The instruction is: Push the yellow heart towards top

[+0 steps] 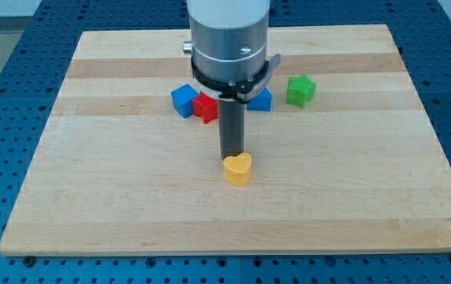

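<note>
The tip (pixel 232 155) sits right at the yellow heart's (pixel 237 169) top edge; above it, the red block (pixel 205 106) and two blue blocks flank the rod.

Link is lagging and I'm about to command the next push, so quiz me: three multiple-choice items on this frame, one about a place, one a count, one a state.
1. Where is my tip relative to the yellow heart?
A. At its edge nearest the view's top
B. Far to the view's right of it
C. Beside the green block

2. How many blue blocks are visible?
A. None
B. Two
C. Four

3. How does the yellow heart lie?
A. Stacked on the red block
B. Off the wooden board
C. Alone on the wooden board

Answers:
1 A, the rod ends just above the heart.
2 B, one blue block left of the red block, another blue block right of the rod.
3 C, the green block and the others sit apart, nearer the top.
</note>
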Available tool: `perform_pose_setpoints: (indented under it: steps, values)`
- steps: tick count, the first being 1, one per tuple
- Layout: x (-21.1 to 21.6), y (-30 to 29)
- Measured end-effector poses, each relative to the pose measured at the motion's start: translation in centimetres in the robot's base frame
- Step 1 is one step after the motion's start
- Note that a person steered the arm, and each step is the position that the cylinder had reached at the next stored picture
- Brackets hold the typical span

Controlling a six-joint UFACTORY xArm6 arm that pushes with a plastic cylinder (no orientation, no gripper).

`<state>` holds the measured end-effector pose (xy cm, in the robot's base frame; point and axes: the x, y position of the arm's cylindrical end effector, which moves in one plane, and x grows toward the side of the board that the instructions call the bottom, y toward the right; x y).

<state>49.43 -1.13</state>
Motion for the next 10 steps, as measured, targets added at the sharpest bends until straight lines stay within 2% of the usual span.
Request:
perform_pose_setpoints:
  steps: [1,2,3,5,6,7,8,9,10]
  values:
    - [0.3,-2.7]
    - [3.6,-3.8]
    - [5.3,-2.2]
    - [0.9,1.1]
    - [4.7,1.2]
    - [6.5,1.9]
    - [3.6,0.0]
    - [2.9,0.3]
    - [4.2,3.8]
